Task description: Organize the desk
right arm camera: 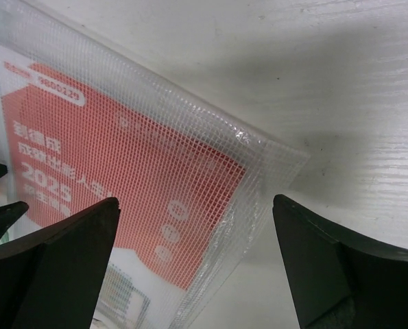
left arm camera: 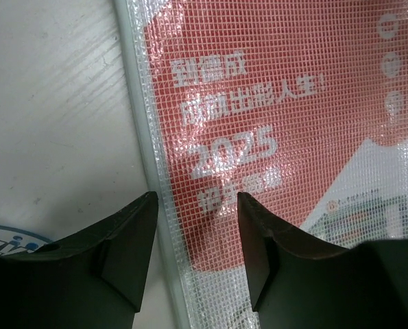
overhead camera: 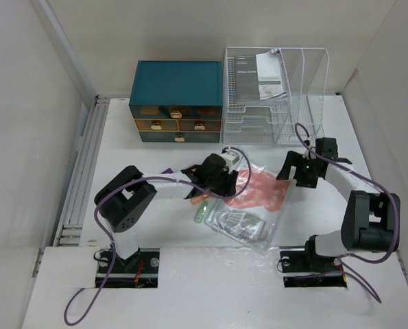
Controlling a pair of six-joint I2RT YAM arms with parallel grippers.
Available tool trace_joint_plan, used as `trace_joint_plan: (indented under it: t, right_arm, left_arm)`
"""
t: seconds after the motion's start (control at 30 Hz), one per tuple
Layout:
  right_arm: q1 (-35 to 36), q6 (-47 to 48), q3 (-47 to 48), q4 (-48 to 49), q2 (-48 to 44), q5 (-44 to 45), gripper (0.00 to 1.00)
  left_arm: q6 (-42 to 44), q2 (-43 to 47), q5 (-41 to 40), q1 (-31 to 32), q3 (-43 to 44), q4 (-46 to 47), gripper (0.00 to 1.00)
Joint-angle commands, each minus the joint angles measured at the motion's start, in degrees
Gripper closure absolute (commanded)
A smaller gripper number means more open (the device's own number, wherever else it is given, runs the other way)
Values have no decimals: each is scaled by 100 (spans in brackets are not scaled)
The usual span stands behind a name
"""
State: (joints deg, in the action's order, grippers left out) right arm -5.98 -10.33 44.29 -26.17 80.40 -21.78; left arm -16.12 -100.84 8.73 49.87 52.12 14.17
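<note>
Our left hand (left arm camera: 197, 205), part-open and holding nothing, straddles the pouch (left arm camera: 293, 103) edge; our right hand (right arm camera: 197, 202) gapes wide above its corner, empty too. The surface (left arm camera: 53, 103) lies right under the pouch. Closing now, we may pinch only slippery film and lose it.

Robot lab cell, staged as an office desk. A white worktop (overhead camera: 121, 137) is boxed in by pale panel walls (overhead camera: 25, 137).

Landmark: teal drawer chest (overhead camera: 177, 82) at the back.
- Just right of the chest: a white wire rack (overhead camera: 300, 103) holding a printed booklet (overhead camera: 262, 79).
- Left of the chest: a ribbed metal rail (overhead camera: 84, 171) along the wall.
- In front of the chest: a left arm (overhead camera: 128, 205) and a right arm (overhead camera: 361, 219), both white and black, with bases set into slots (overhead camera: 125, 267) and a purple cable (overhead camera: 87, 301) trailing. A clear mesh pouch (overhead camera: 262, 188) lies between them.
</note>
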Motion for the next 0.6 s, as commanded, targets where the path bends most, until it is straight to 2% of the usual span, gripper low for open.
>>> trace_joint_plan:
  t: [0.0, 0.2, 0.37, 0.4, 0.43, 0.57]
  right_arm:
    - [-35, -13, 220, -160, 247, 139, 2]
    - [-35, -13, 326, -160, 713, 77, 2]
    - [-35, -13, 211, 50, 1003, -439, 3]
    - [-35, 39, 211, 51, 1004, -545, 6]
    - [17, 40, 211, 51, 1091, -747, 17]
    - [254, 163, 273, 51, 1171, -1126, 42]
  left_arm:
    - [-13, -41, -100, 14, 273, -81, 53]
    - [-67, -156, 23, 14, 325, -81, 53]
    - [-67, -340, 357, 14, 430, -81, 54]
    - [-67, -462, 418, 14, 431, -142, 54]
    - [-67, -463, 523, 14, 483, -143, 55]
    - [-67, -700, 665, 14, 623, -195, 56]
